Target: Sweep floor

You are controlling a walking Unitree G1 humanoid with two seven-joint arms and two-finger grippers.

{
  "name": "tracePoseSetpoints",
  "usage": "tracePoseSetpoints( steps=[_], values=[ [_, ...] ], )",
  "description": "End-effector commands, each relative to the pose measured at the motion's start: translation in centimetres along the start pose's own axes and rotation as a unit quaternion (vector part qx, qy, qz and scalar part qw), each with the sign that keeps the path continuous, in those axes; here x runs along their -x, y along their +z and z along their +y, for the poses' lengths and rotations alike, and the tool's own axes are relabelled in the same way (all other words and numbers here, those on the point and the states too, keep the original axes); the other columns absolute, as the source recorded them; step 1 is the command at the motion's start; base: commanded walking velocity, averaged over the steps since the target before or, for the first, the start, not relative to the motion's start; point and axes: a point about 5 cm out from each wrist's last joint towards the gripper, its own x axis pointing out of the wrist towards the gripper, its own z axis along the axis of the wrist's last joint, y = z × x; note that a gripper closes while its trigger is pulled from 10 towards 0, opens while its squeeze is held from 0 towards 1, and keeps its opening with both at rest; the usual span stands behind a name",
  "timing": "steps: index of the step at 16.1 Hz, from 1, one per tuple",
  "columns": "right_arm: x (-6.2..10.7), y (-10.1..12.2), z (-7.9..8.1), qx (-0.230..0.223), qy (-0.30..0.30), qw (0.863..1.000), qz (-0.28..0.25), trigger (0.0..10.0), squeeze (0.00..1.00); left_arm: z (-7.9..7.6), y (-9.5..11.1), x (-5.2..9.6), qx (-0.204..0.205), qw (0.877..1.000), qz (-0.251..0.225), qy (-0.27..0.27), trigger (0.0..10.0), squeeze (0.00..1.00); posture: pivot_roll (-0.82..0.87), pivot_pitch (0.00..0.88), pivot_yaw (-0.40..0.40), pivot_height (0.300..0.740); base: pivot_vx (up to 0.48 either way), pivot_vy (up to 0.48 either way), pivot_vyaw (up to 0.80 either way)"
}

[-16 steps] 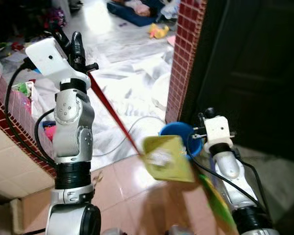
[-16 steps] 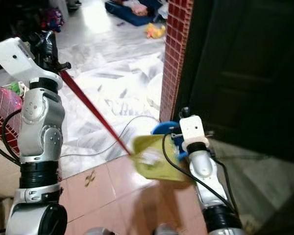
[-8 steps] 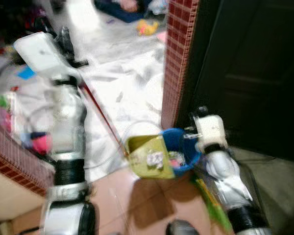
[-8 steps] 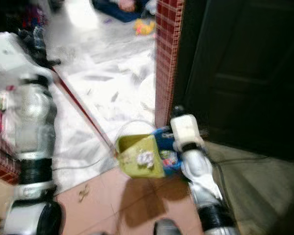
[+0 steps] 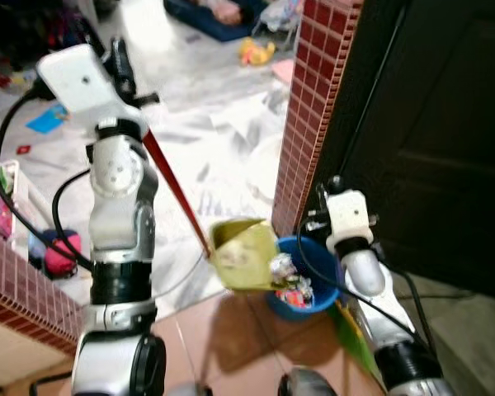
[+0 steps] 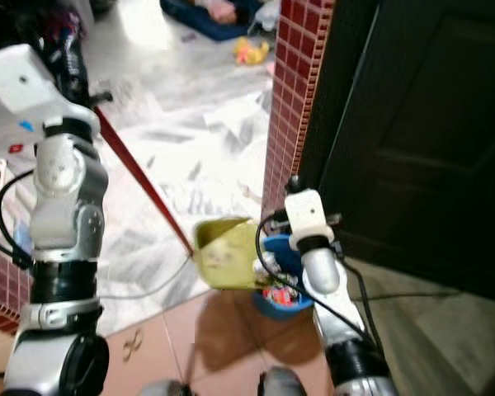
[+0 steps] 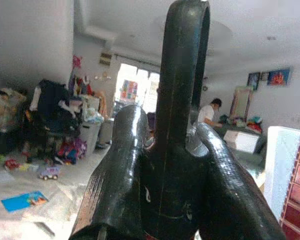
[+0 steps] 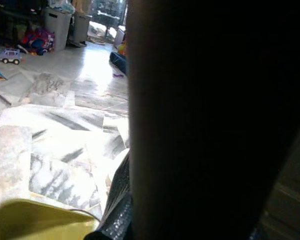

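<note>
While tipped: yellow-green plastic dustpan, over round blue plastic bin
Left gripper: fingers clenched on long red dustpan handle
Right gripper: finger state cannot be told

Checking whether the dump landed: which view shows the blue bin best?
The left eye view: the bin sits by the brick pillar, trash visible inside, the yellow dustpan tipped over it. The right eye view shows it partly behind the right arm. The wrist views show none of it.

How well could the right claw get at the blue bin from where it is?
Not well: the right claw points forward, high above the blue bin, beside the brick pillar. The yellow dustpan covers only the bin's left side.
</note>
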Motion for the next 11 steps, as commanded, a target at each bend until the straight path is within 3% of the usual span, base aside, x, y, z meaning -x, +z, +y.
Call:
tracePoseSetpoints(
  steps=[1,8,11],
  values=[
    [-0.2,0.3,-0.2,0.005,-0.002,1.0,-0.006,10.0,0.0,-0.7,1.1,-0.2,0.025,0.999,-0.029,-0.004,10.0,0.0,-0.08,0.0,0.033,0.74,0.0,0.0,0.0],
    [-0.4,0.5,-0.3,0.008,-0.005,1.0,-0.009,10.0,0.0,-3.0,0.3,0.7,0.012,0.999,-0.03,-0.035,10.0,0.0,-0.08,0.0,0.029,0.74,0.0,0.0,0.0],
    [-0.4,0.5,-0.2,0.009,-0.007,1.0,-0.009,10.0,0.0,-5.7,-0.5,1.6,0.004,0.997,-0.025,-0.076,10.0,0.0,-0.09,0.0,0.035,0.74,0.0,0.0,0.0]
  ],
)
